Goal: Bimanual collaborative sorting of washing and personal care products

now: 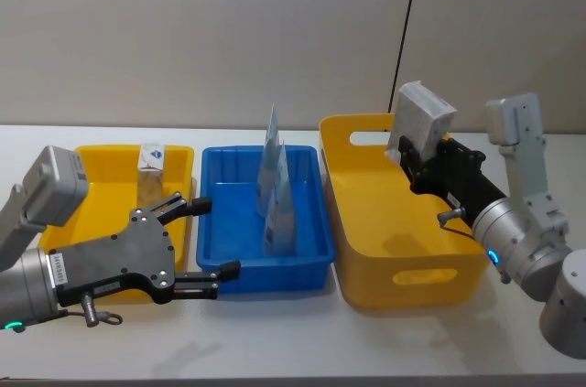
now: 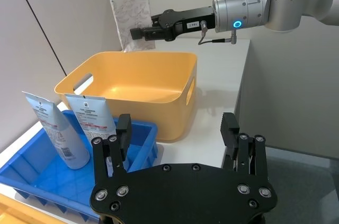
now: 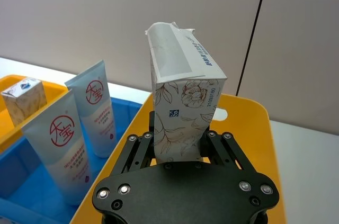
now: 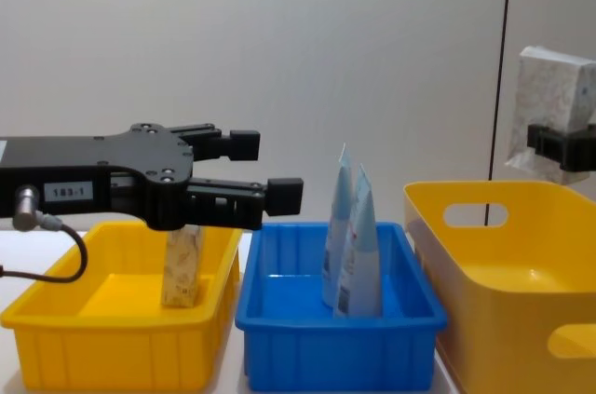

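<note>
In the head view, the left tool [image 1: 212,238] was seen with its fingers spread wide, beside the left front corner of the blue bin [image 1: 265,277]. Two tubes [image 1: 277,188] were stood upright inside that bin. A low bin [image 1: 101,160] was set just left of the blue bin on the surface [image 1: 275,332], with a second carton [image 1: 152,160] at its far end. A tall bin [image 1: 403,259] was set just right of the blue bin. Above its far rim, a carton [image 1: 423,117] was pinched by the right tool [image 1: 407,154].

In the left wrist view, the left tool [image 2: 176,126] was shown spread and empty above the blue bin's [image 2: 32,173] edge. The tubes [image 2: 53,123] were leaned inside it. Beyond, the carton [image 2: 131,12] was gripped over the tall bin [image 2: 132,83].

In the right wrist view, the carton [image 3: 183,91] was clamped upright at its lower end by the right tool [image 3: 180,144]. The tubes [image 3: 61,144] and the second carton [image 3: 24,99] were seen farther off.

In the chest view, the left tool [image 4: 265,169] was held level above the blue bin's left wall. The second carton [image 4: 182,268] was stood in the low bin, the tubes [image 4: 354,245] in the blue bin, and the gripped carton [image 4: 554,101] was raised to its right.
</note>
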You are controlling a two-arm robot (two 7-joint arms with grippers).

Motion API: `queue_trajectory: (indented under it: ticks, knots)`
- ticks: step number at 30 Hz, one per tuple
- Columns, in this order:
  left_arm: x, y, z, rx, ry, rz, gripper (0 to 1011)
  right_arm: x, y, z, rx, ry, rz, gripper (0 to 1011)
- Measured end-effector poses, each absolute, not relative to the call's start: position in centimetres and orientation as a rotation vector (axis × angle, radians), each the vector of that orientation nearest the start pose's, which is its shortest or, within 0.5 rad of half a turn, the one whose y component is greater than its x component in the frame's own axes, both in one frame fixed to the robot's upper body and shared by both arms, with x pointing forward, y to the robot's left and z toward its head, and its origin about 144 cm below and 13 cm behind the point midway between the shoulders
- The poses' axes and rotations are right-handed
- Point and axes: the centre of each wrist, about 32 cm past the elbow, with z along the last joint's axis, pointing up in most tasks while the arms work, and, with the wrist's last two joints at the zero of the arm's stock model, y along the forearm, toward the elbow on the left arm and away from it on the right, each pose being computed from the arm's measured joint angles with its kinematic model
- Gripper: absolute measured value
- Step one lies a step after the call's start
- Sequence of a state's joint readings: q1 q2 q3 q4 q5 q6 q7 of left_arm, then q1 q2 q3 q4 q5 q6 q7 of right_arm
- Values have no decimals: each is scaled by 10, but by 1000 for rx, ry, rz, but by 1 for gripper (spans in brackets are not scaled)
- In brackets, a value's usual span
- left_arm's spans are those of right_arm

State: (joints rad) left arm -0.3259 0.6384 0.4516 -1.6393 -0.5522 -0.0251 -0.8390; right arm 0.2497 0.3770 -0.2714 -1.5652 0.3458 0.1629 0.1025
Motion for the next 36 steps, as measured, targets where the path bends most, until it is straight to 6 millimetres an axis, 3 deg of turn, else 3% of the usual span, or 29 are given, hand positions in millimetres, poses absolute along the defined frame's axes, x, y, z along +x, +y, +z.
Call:
queue_trajectory:
  ticks: [36]
  knots:
    - [510, 277, 1244, 68, -185, 333, 1002, 526, -238, 1197, -233, 18, -1272, 353]
